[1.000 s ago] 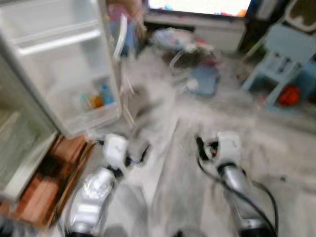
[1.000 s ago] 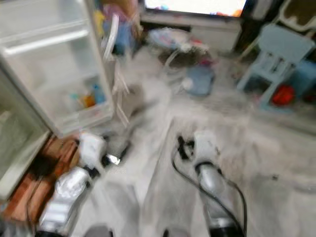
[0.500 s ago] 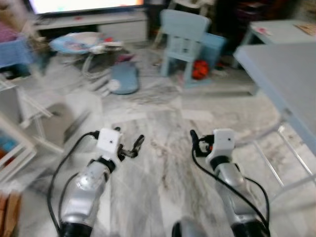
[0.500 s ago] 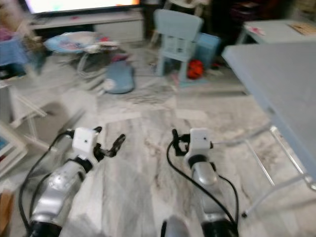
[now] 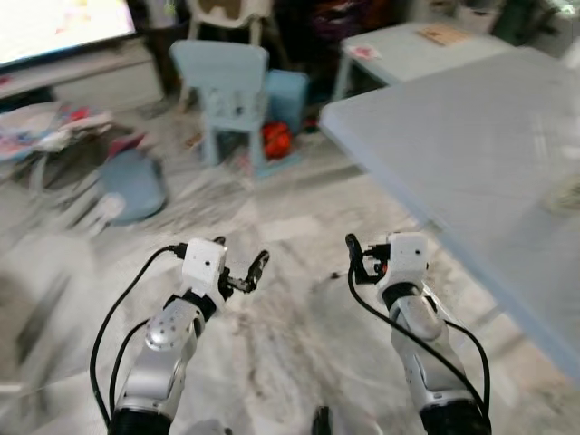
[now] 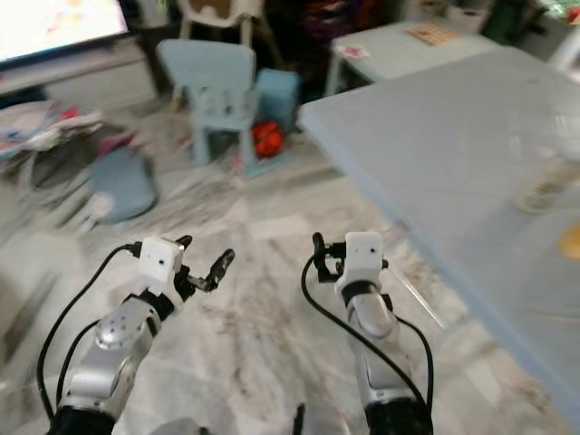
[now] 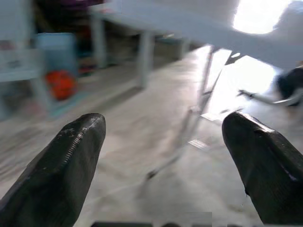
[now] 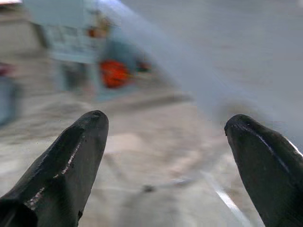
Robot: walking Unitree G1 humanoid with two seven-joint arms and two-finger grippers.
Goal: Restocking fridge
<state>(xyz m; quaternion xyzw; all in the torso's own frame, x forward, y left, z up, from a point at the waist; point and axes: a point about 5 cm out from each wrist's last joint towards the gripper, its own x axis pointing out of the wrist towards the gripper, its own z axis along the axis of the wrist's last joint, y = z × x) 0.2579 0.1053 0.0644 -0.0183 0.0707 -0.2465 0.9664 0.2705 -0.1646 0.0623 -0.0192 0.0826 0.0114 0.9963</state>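
Both arms are held low in front of me over the marble floor. My left gripper is open with nothing between its fingers, and the left wrist view looks past the fingertips at the floor and table legs. My right gripper is also open and empty, just short of the near corner of a large pale blue table. On that table at the far right stand a blurred pale container and something orange.
A light blue child's chair stands at the back with an orange-red toy beside it. A round blue object and scattered toys lie at the left. A lit screen and a small table are further back.
The whole view has swung to the right: the open fridge door has left the picture and the large table has come in. Both arms keep the same pose, grippers still open.
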